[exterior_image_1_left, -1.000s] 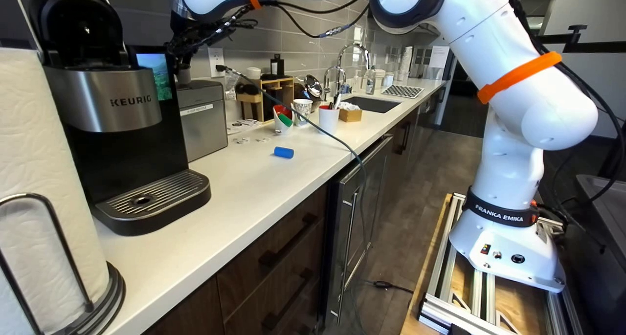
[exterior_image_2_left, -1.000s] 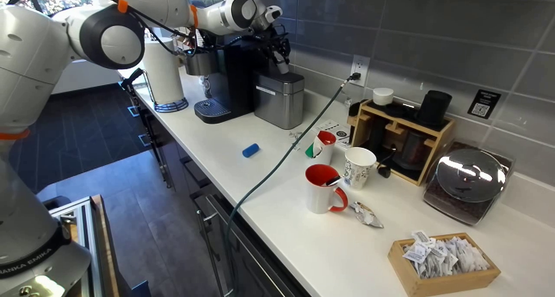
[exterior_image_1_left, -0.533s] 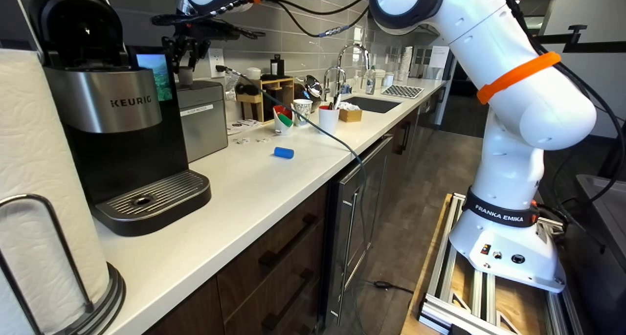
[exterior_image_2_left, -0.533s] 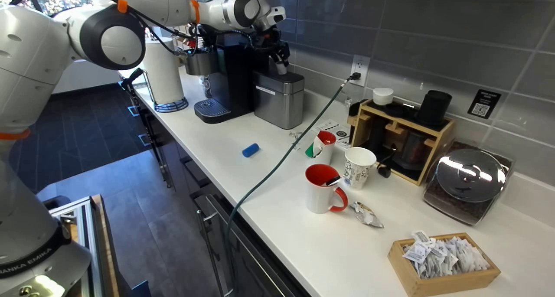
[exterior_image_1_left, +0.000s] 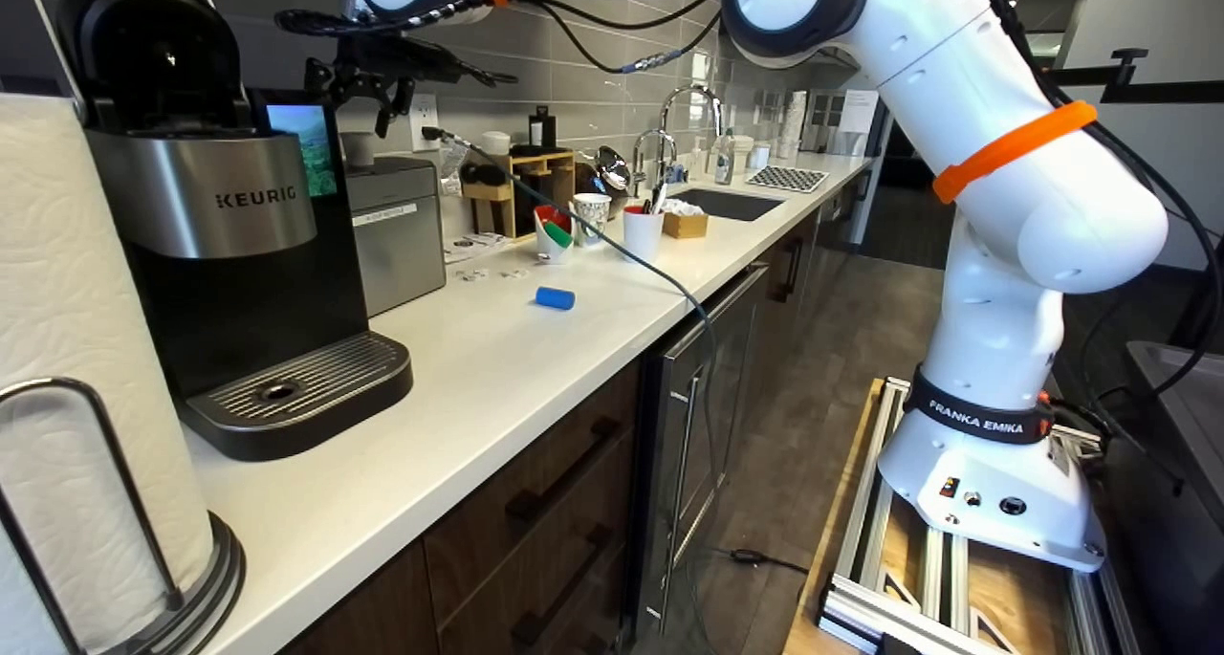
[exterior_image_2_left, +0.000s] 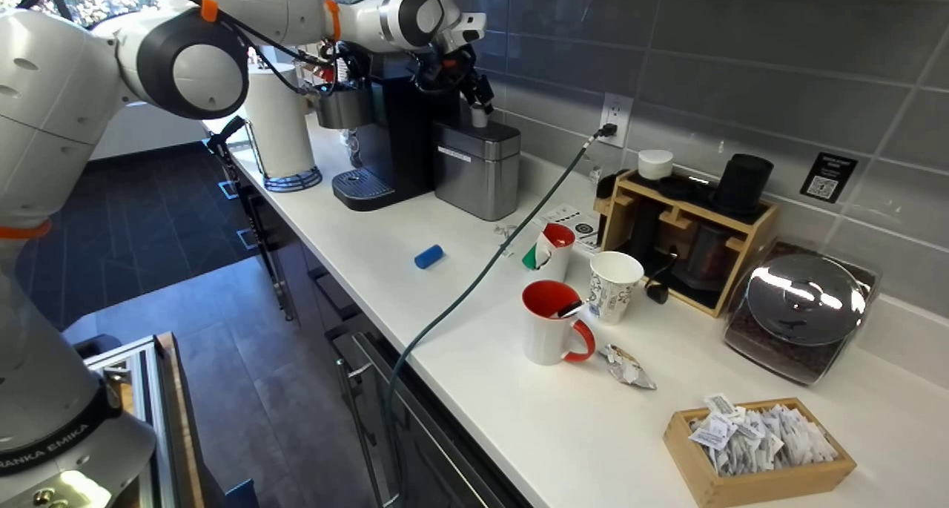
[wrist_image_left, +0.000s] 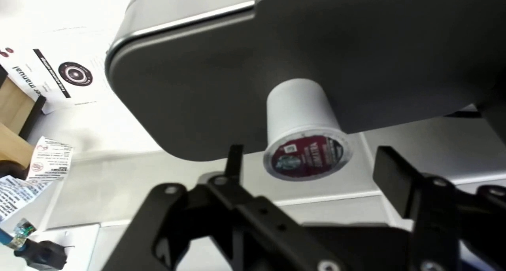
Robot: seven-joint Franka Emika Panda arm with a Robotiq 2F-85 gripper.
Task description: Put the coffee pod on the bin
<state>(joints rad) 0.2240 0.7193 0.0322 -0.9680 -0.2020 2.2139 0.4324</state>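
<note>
The coffee pod (wrist_image_left: 302,105), a white cup with a dark red label on its foil top, stands foil side up on the lid of the bin (wrist_image_left: 189,85). That bin (exterior_image_2_left: 474,170) is a grey box with a dark lid beside the Keurig machine, and the pod (exterior_image_1_left: 359,148) shows on it in both exterior views. My gripper (wrist_image_left: 310,166) is open, its fingers (wrist_image_left: 392,180) spread on either side of the pod's foil top with a gap at each side. From an exterior view, the gripper (exterior_image_1_left: 352,105) sits just above the pod.
The Keurig coffee machine (exterior_image_1_left: 210,196) stands right beside the bin. A blue cylinder (exterior_image_2_left: 428,256) lies on the counter, and a green cable (exterior_image_2_left: 474,285) runs across it from the wall outlet. Cups, including a red and white mug (exterior_image_2_left: 547,330), and a wooden organizer (exterior_image_2_left: 682,226) stand farther along.
The gripper has turned, setting the pod onto the bin's lid. Its fingers have then opened, and the pod now stands free of them.
</note>
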